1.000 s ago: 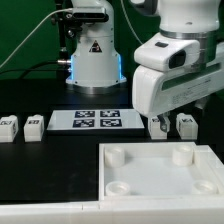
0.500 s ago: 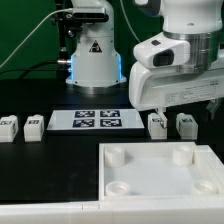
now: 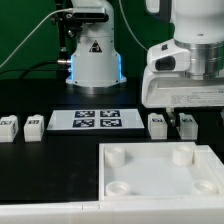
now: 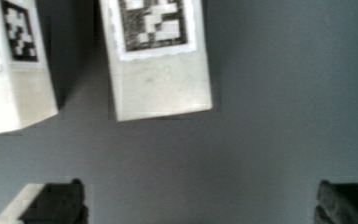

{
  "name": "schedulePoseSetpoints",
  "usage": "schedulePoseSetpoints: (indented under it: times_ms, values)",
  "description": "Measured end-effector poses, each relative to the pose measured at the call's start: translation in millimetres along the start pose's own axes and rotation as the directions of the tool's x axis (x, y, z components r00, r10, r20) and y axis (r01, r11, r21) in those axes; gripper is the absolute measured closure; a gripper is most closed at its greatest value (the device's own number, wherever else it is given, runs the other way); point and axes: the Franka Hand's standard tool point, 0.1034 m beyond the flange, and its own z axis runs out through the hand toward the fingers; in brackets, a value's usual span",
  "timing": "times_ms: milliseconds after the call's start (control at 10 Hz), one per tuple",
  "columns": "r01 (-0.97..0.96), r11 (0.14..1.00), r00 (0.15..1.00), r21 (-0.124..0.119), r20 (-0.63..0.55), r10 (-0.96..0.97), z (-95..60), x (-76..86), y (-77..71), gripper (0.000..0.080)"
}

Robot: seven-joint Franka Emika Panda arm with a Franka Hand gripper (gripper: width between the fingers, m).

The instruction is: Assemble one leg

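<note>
Four legs lie on the black table. Two are at the exterior view's left (image 3: 9,126) (image 3: 33,126) and two at its right (image 3: 157,124) (image 3: 187,127). Each is a small white block with a tag. My gripper (image 3: 192,113) hangs just above the right pair. In the wrist view the gripper (image 4: 201,205) is open and empty. Its dark fingertips (image 4: 51,203) stand wide apart over bare table. One leg (image 4: 162,62) and part of another (image 4: 9,72) lie beyond them, untouched.
The large white tray-like piece (image 3: 150,172) with round corner sockets lies at the front. The marker board (image 3: 97,120) lies between the two pairs of legs. The robot base (image 3: 95,55) stands behind it.
My gripper has moved toward the exterior view's right. The legs have not moved.
</note>
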Motion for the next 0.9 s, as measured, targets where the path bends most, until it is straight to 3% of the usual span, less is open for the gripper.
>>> schedulePoseSetpoints:
  times_ms: [300,500,600,900]
  values:
    - [0.015,1.0,1.0,0.002,-0.008,-0.015,0.5,0.8,0.3,0.015]
    - [0.019,1.0,0.999,-0.01,0.038,-0.018,0.8,-4.5,1.2,0.015]
    - [0.027,0.999,0.992,-0.032,0.128,-0.022,1.6,-14.9,2.3,0.015]
    - [0.016,0.999,0.923,-0.036,0.384,-0.001,1.7,-17.4,8.3,0.015]
